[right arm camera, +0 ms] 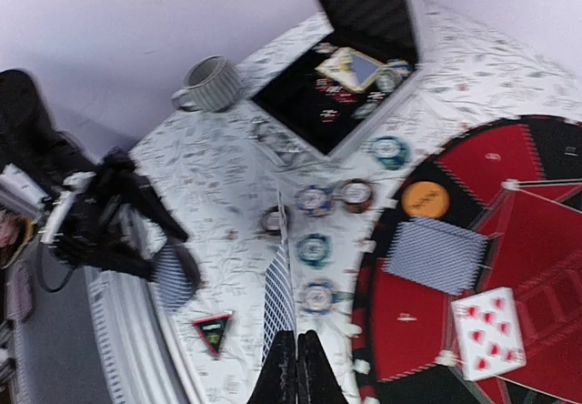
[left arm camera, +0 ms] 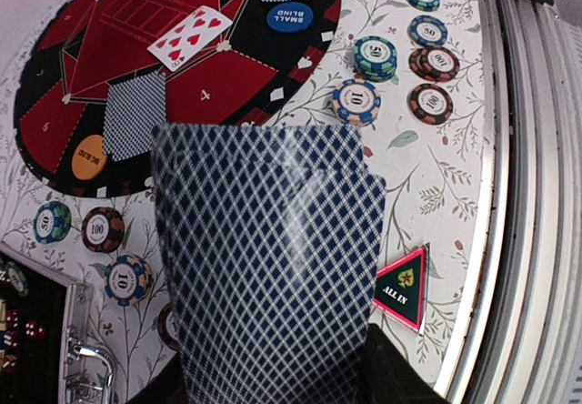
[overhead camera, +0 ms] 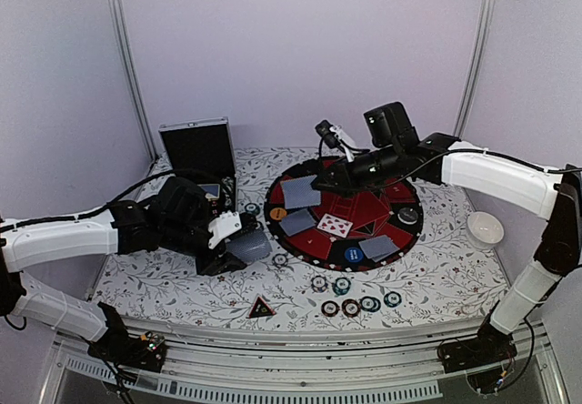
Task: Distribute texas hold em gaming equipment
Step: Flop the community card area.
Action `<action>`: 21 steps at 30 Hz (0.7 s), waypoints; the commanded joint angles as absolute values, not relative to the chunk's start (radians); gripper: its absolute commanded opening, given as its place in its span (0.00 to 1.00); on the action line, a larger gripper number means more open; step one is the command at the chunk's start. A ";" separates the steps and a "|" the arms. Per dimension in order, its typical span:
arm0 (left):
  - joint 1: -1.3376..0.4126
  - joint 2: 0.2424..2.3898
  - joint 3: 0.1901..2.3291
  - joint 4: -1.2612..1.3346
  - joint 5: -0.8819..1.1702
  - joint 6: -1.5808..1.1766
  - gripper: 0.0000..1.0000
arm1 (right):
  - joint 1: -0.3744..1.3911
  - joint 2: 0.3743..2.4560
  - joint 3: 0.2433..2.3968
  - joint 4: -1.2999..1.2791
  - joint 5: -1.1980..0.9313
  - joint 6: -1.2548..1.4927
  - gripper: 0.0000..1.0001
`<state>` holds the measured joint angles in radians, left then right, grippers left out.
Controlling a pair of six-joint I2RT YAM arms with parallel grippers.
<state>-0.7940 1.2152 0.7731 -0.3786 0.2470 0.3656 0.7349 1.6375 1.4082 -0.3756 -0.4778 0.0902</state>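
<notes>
Right pincer (right arm camera: 296, 368) pressed together on one card (right arm camera: 275, 308), seen edge-on, hanging over the mat's (overhead camera: 364, 208) far-left part, off its surface. Left pincer (overhead camera: 227, 249) part-spread around the deck (left arm camera: 264, 267), just left of the mat, above the desk.

Step, by my reading: dealing, one card on its way to a seat. Two face-down cards and one face-up card already lie on the mat.

Next move calls for: pick an unfilled seat on the mat, bring the card low and flat, then let go cleanly.

Pale lilac walls (overhead camera: 300, 49), floral tabletop (overhead camera: 182, 286), metal posts (overhead camera: 127, 58)
</notes>
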 commanded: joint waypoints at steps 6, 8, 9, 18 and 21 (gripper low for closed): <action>-0.781 1.221 0.767 -0.352 0.269 0.367 0.48 | 0.532 1.850 1.581 -0.344 0.007 -0.465 0.02; -0.780 1.223 0.766 -0.351 0.274 0.367 0.48 | 0.528 1.940 1.615 -0.259 0.035 -0.587 0.02; -0.781 1.222 0.765 -0.351 0.276 0.367 0.48 | 0.529 1.972 1.621 -0.209 0.039 -0.670 0.02; -0.773 1.215 0.752 -0.342 0.279 0.374 0.48 | 0.528 2.091 1.451 0.102 -0.209 -1.136 0.02; -0.769 1.215 0.752 -0.341 0.283 0.374 0.48 | 0.525 2.103 1.399 0.039 -0.273 -1.270 0.02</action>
<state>-0.7914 1.2194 0.7609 -0.3756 0.2623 0.3664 0.5232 2.0834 1.4532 0.0093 -0.1474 -1.0126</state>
